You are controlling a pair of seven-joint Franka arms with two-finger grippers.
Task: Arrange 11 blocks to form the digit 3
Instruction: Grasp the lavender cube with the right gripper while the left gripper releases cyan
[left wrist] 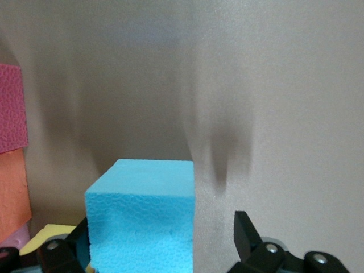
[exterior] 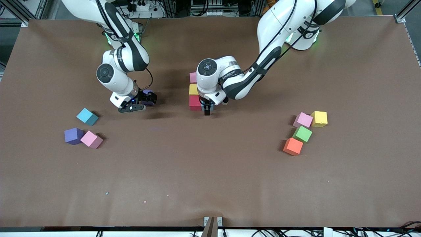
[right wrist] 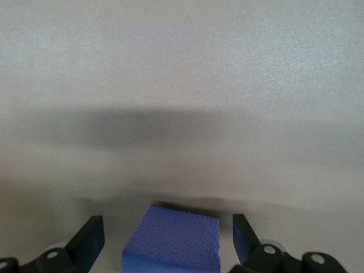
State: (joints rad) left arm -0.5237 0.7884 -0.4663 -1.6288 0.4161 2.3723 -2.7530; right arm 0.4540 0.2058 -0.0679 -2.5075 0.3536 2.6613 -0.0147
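A column of blocks stands mid-table: pink (exterior: 193, 77), yellow (exterior: 193, 89), red (exterior: 194, 102). Beside the red one sits a light blue block (exterior: 210, 106) (left wrist: 142, 222), and my left gripper (exterior: 207, 110) (left wrist: 159, 239) is open around it. One finger (left wrist: 245, 230) stands clear of the block's side. Toward the right arm's end, my right gripper (exterior: 147, 98) (right wrist: 168, 239) is low over the table and open. A purple block (exterior: 148, 93) (right wrist: 173, 242) lies between its fingers (right wrist: 91, 239), with a gap on each side.
Loose blocks lie toward the right arm's end: light blue (exterior: 87, 116), purple (exterior: 73, 135), pink (exterior: 91, 139). Toward the left arm's end lie pink (exterior: 303, 119), yellow (exterior: 319, 118), green (exterior: 302, 133) and orange (exterior: 292, 146) blocks. The brown table (exterior: 210, 177) stretches toward the front camera.
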